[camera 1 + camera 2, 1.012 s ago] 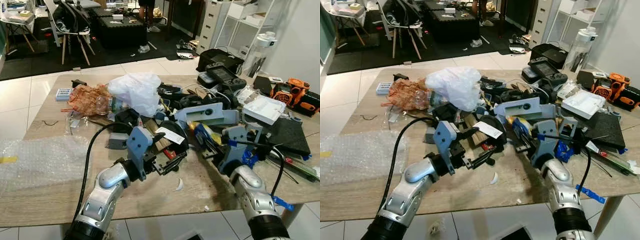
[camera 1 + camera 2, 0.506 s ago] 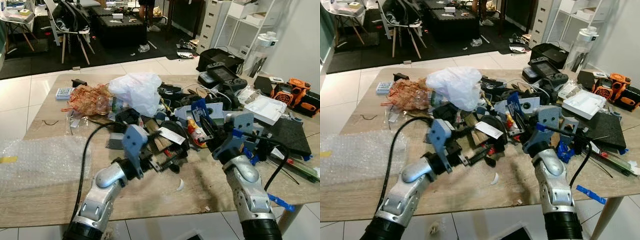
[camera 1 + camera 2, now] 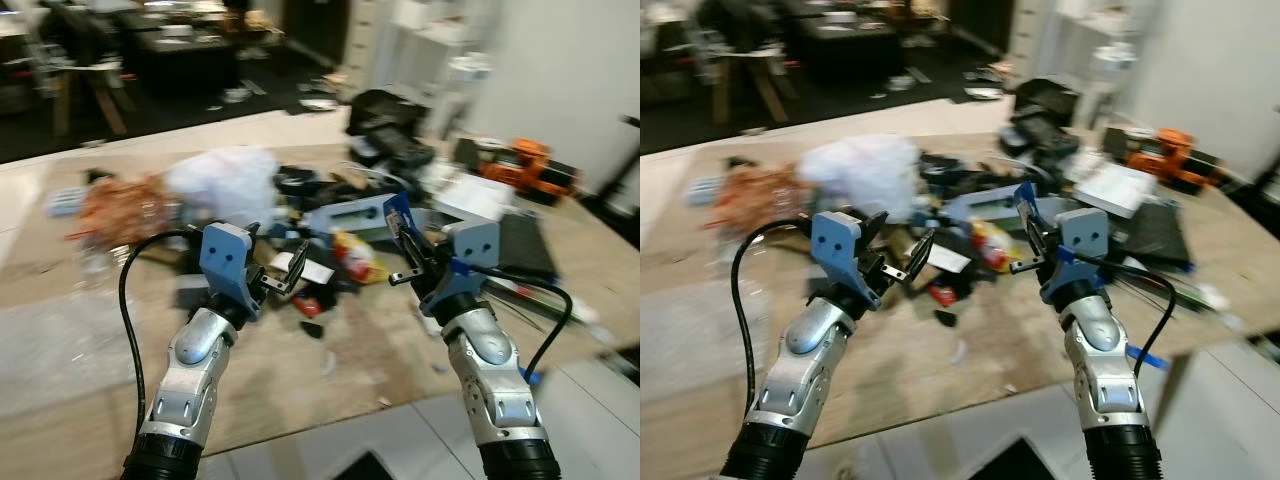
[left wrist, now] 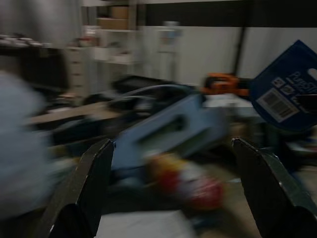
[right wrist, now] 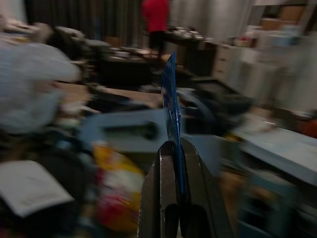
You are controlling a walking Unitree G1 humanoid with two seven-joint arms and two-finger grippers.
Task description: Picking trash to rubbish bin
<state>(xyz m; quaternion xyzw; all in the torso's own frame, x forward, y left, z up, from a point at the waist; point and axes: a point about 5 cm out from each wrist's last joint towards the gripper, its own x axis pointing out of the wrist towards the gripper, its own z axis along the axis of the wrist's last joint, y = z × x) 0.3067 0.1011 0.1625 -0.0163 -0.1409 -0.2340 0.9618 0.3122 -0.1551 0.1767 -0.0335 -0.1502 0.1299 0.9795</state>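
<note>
My right gripper (image 3: 398, 248) pinches the blue card (image 5: 171, 106) edge-on for binning; left gripper (image 3: 275, 282) hovers spread at nine o'clock.

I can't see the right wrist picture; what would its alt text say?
The right claw, shut on a thin blue card seen edge-on, is raised before a blurred, cluttered table. A yellow and red wrapper and a white plastic bag lie there; a person in red stands far behind.

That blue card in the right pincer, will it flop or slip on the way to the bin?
The blue card stands straight up edge-on from the shut right pincer, so it is probably stiff and light. Only its lower edge is pinched, so a fast swing might twist it loose.
</note>
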